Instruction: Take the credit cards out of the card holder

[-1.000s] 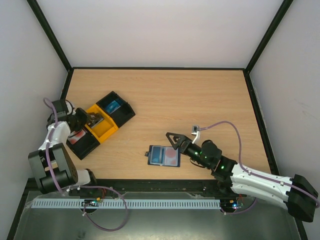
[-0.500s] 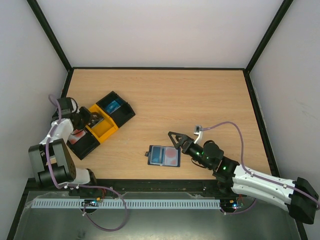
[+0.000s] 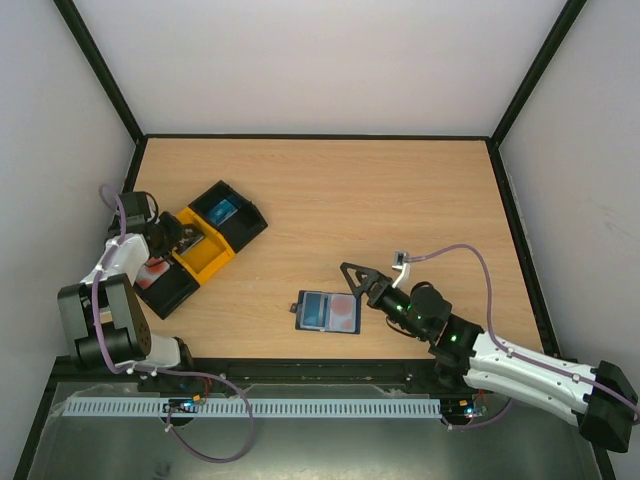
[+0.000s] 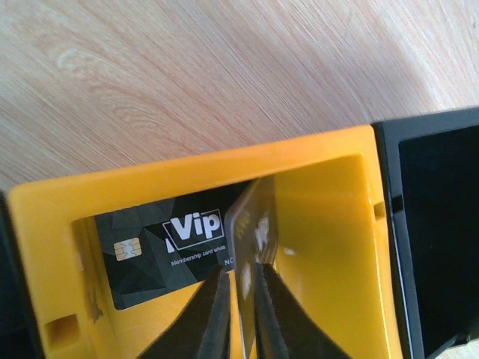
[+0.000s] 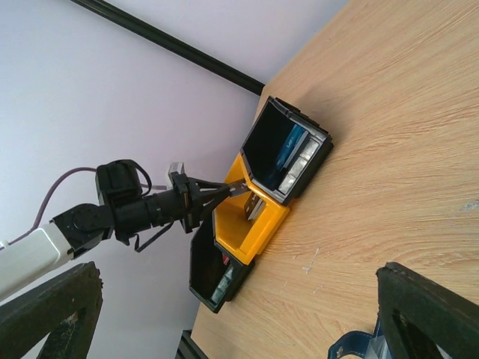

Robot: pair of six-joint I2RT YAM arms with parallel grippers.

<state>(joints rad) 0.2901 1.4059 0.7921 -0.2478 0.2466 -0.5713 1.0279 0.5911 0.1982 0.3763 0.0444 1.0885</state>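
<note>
The card holder point(image 3: 330, 312) lies open and flat near the table's front edge. A light blue credit card point(image 3: 317, 310) sits in its left panel and a pinkish-red one point(image 3: 346, 316) in its right. My right gripper point(image 3: 351, 281) hovers wide open just right of the holder, with nothing between its fingers. A corner of the holder point(image 5: 359, 346) shows in the right wrist view. My left gripper point(image 4: 241, 299) reaches into the yellow tray point(image 4: 224, 161). Its fingers are almost together on a dark card point(image 4: 251, 224) standing on edge. A black Vip card point(image 4: 165, 247) lies flat beneath.
Three joined trays sit at the left. A black tray point(image 3: 248, 224) holds a blue card point(image 3: 228, 212), the yellow tray point(image 3: 214, 262) is in the middle, and another black tray point(image 3: 170, 296) holds a red card point(image 3: 155, 272). The left wall stands close behind the left arm.
My left arm's wrist has shifted slightly toward the back, with its fingers staying in the yellow tray. The right gripper has drifted a little to the right, still open beside the holder.
</note>
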